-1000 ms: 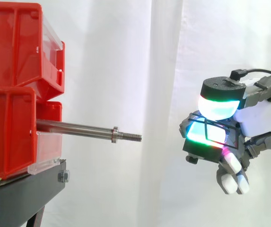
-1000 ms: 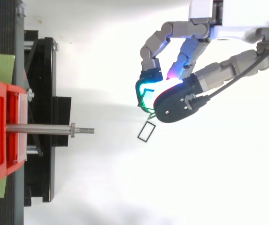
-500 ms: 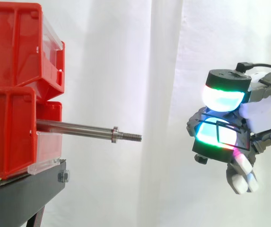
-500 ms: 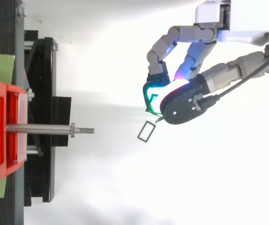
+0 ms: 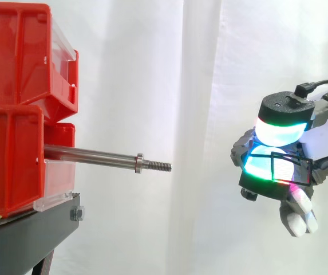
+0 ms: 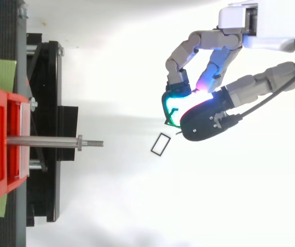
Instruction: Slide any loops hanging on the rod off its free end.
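Note:
A bare steel rod [image 5: 95,156] sticks out to the right from the red bins [image 5: 15,114] and ends in a threaded tip with a collar; nothing hangs on it. Well to the right of that free end, my hand [image 5: 281,109] hangs in the air at about rod height. Its glowing pads are curled together and pinch a thin dark rectangular loop [image 5: 291,157]. In the top view the hand [image 6: 206,121] lies right of and slightly beyond the rod [image 6: 49,141]. A second small black rectangular loop [image 6: 156,142] lies on the white ground between rod tip and hand.
The red bins are stacked on a black stand [image 6: 47,103] at the left. A white curtain [image 5: 198,86] backs the scene. White ground [image 6: 188,206] spreads to the right of the stand.
My hand has drifted right, away from the rod's tip, still pinching the thin loop. The rod and the loop on the ground have not moved.

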`<action>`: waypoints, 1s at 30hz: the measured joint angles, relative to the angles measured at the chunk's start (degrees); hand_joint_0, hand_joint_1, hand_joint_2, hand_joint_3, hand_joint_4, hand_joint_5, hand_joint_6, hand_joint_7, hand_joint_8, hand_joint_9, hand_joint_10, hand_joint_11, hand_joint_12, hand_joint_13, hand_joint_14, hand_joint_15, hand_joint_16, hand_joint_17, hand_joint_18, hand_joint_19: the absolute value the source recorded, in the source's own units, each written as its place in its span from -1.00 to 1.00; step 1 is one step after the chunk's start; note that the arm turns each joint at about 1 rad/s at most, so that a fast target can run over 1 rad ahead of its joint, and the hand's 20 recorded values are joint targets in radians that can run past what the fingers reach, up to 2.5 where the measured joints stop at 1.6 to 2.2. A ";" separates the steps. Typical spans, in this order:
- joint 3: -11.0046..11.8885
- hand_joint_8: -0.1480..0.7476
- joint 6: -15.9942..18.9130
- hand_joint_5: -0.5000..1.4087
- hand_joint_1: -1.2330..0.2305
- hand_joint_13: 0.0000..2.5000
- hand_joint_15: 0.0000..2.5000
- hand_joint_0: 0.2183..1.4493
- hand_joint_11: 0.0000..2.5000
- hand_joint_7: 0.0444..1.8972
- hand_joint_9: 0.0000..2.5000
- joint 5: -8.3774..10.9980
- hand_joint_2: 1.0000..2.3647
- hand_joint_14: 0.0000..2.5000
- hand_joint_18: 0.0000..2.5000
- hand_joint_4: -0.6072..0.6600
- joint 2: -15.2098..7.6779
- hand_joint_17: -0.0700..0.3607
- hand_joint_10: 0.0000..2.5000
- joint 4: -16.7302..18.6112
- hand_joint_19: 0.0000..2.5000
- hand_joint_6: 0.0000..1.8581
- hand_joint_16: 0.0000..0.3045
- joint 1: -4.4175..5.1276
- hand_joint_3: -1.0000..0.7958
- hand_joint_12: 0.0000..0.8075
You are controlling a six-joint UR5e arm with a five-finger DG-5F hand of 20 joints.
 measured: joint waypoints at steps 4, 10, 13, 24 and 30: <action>0.01 -0.03 -0.01 -0.65 -0.26 -0.26 -0.81 -0.44 -0.67 0.05 -0.19 0.00 -0.97 -0.99 -0.29 0.07 -0.02 -0.25 -0.99 0.01 -0.64 -0.05 -0.73 0.00 -0.07 -0.32; 0.02 -0.03 -0.01 -0.66 -0.29 -0.26 -0.81 -0.42 -0.67 0.03 -0.20 0.00 -0.97 -0.99 -0.29 0.03 -0.02 -0.25 -0.99 0.01 -0.64 -0.05 -0.73 0.01 -0.10 -0.33; 0.02 -0.04 -0.01 -0.66 -0.30 -0.26 -0.81 -0.41 -0.67 0.04 -0.20 0.05 -0.97 -0.99 -0.29 0.01 -0.02 -0.25 -0.99 -0.03 -0.64 -0.05 -0.74 0.00 -0.10 -0.33; -0.01 -0.08 1.07 -0.67 -0.34 -0.27 -0.81 -0.36 -0.67 0.00 -0.21 0.17 -0.97 -0.99 -0.30 -0.06 -0.02 -0.26 -0.99 -0.08 -0.64 -0.03 -0.74 -0.07 -0.16 -0.35; -0.01 -0.10 0.52 -0.68 -0.34 -0.27 -0.81 -0.35 -0.65 -0.02 -0.20 -0.04 -0.97 -0.99 -0.30 -0.09 -0.02 -0.26 -0.99 -0.14 -0.65 -0.03 -0.74 -0.15 -0.19 -0.34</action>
